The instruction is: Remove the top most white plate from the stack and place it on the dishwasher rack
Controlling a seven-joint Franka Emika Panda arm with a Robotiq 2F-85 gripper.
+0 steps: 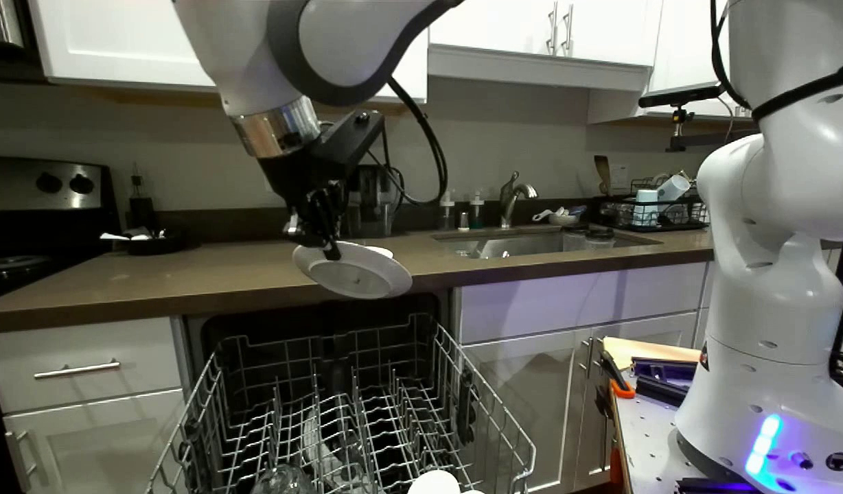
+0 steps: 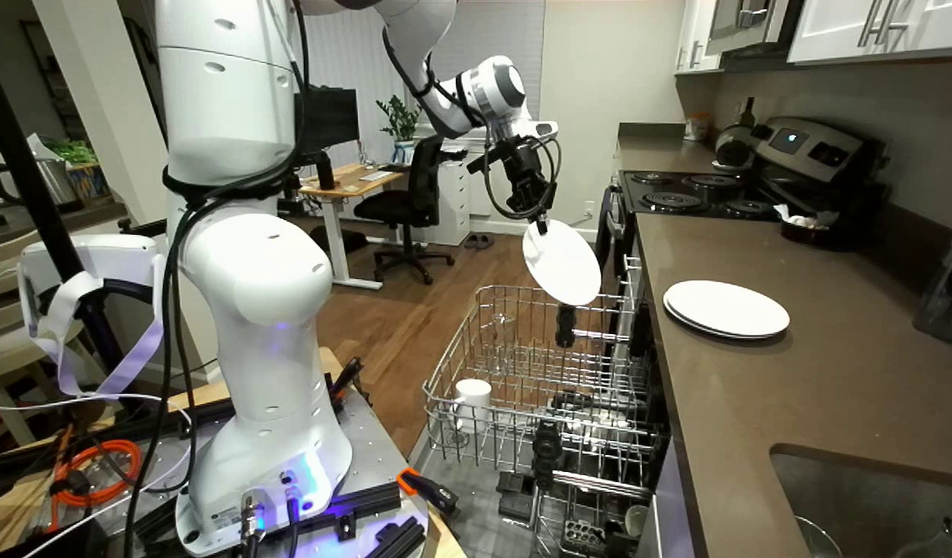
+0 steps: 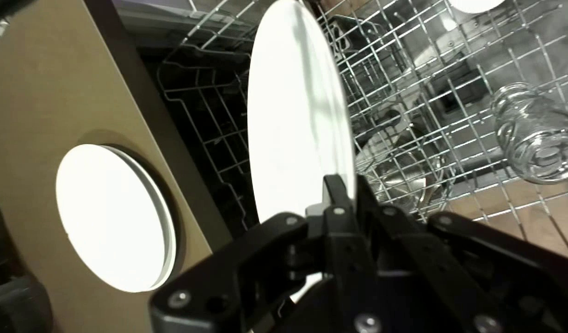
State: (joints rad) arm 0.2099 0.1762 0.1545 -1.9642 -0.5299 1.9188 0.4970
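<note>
My gripper [image 1: 332,252] is shut on the rim of a white plate [image 1: 353,274], which it holds tilted in the air above the dishwasher rack [image 1: 487,388]. The gripper [image 2: 541,225] and the held plate [image 2: 563,263] also show in an exterior view, with the rack [image 2: 454,335] below. In the wrist view the gripper's fingers [image 3: 353,185] stand on either side of the plate's edge [image 3: 293,120]. The stack of remaining white plates [image 2: 726,308] lies on the counter beside the rack. It also shows in the wrist view [image 3: 113,217].
A white mug [image 2: 474,394] and a clear glass jar [image 3: 538,134] stand in the rack's outer part. The brown counter [image 2: 833,372] edge runs along the rack's inner end. A sink [image 1: 531,243] with a faucet [image 1: 511,199] and a stove [image 2: 701,190] flank this stretch.
</note>
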